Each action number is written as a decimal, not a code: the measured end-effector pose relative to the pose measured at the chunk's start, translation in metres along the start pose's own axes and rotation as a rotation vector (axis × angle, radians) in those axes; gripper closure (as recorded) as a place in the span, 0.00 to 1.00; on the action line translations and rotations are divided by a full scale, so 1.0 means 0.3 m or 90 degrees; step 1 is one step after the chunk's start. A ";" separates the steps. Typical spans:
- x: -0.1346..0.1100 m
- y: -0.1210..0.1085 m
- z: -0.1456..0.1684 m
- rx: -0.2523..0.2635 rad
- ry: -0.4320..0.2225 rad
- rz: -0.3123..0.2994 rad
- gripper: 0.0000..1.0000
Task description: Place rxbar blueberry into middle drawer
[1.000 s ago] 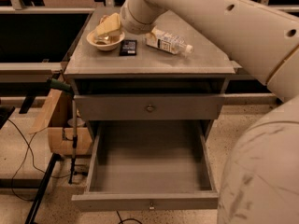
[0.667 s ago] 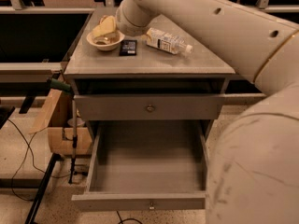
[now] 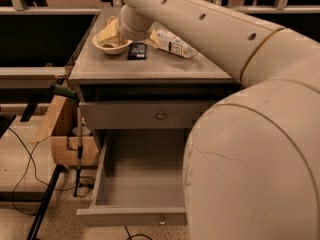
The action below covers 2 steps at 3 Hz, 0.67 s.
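The rxbar blueberry, a small dark flat packet, lies on the grey cabinet top, just right of a white bowl. The middle drawer is pulled open low in front, a wide shallow grey tray that looks empty, with a narrow front panel and a small knob. My gripper is at the end of the arm over the back left of the cabinet top, beside the bowl and just behind the bar, mostly hidden by the wrist.
My gripper's yellow finger is over the white bowl. A clear bottle with a white label lies right of the bar. The drawer above is shut. My arm's bulk covers the right side. Cardboard and cables sit on the floor at left.
The arm's large segment has swung further left and lower across the view, now covering the drawer's right side. The wrist stays by the bowl. The bar, bottle and bowl have not moved.
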State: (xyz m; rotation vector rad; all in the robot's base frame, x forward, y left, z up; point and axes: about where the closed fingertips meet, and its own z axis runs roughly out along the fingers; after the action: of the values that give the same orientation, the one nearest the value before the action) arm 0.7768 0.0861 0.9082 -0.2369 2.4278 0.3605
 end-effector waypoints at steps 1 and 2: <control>-0.045 -0.004 0.111 0.016 0.001 0.015 0.00; -0.045 -0.004 0.111 0.016 0.001 0.015 0.00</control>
State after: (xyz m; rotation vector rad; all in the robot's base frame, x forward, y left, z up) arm 0.8072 0.0964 0.8920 -0.1974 2.4378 0.3399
